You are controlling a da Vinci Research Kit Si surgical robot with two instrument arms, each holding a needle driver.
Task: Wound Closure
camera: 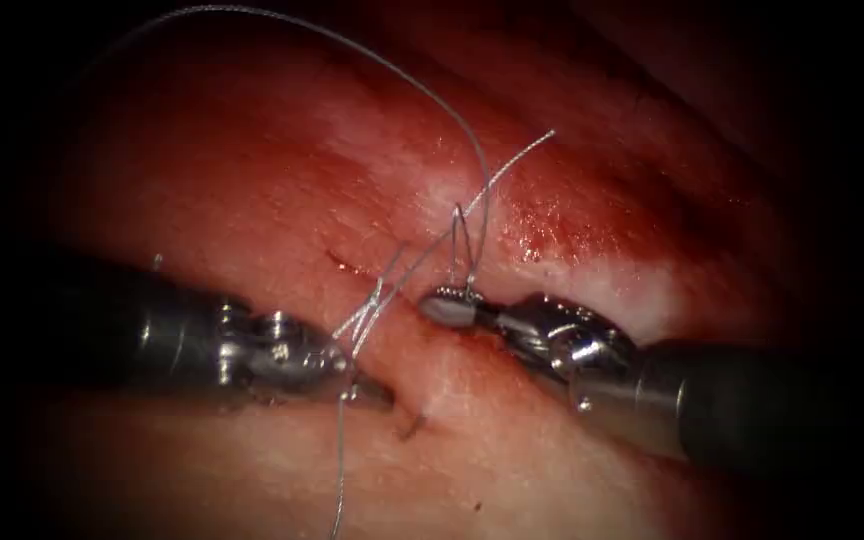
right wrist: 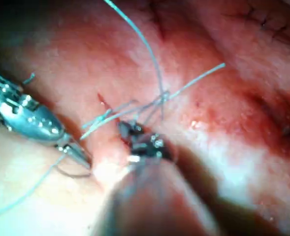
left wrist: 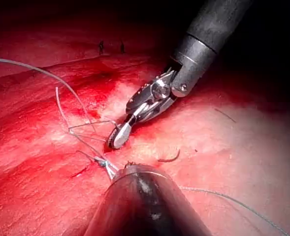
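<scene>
Looping thread [camera: 467, 235], tangled over cut [camera: 392, 300]

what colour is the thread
Pale grey-white thread, clearest in the endoscope view.

A bright light fell on the middle of the scene, while the edges faded to black. No room or furniture could be made out.
</scene>
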